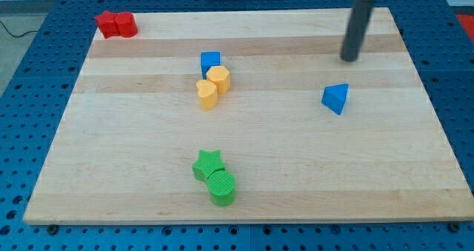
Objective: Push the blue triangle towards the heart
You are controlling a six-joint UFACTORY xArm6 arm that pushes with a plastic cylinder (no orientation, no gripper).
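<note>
Near bottom edge, left of centre: green star touching green cylinder. Mid-board: two yellow blocks touching, the nearer one perhaps the heart, shape unclear; blue cube just behind. Blue triangle right of centre, alone. My tip beyond triangle toward top edge, apart, no contact. No fingers on rig; bare rod only. Red pair at top-left corner. Risk: pushing from present side sends triangle toward bottom edge, not left; off-centre contact spins wedge; overshoot scatters yellow cluster.
</note>
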